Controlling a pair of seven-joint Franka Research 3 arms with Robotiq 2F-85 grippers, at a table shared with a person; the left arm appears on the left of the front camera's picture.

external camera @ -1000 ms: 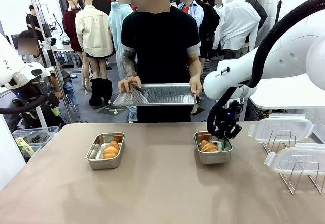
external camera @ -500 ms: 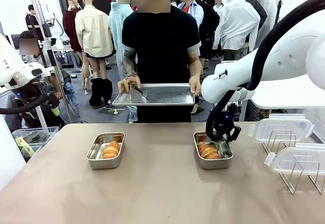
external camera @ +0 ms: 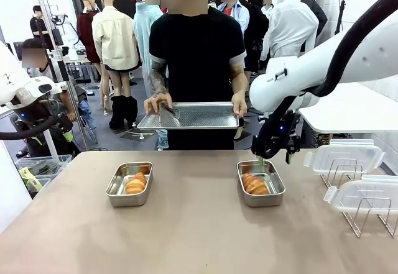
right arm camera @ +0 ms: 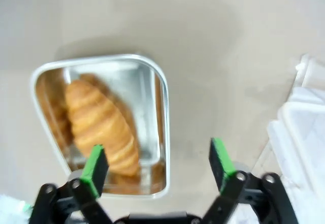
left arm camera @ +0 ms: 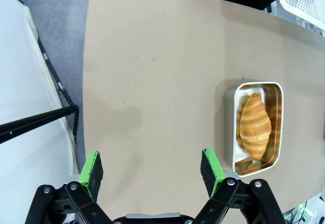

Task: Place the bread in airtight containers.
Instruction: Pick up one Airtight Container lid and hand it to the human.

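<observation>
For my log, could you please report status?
Left gripper open, right gripper open above right pan. Left croissant in left pan, right croissant in right pan. Lids on rack, unfitted. Nothing obstructing.

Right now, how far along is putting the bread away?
Done: a croissant lies in the left pan and another in the right pan. In hand: the right arm's jaws hang open above the right pan, holding nothing. Left: both clear lids sit off to the side, neither pan covered.
</observation>
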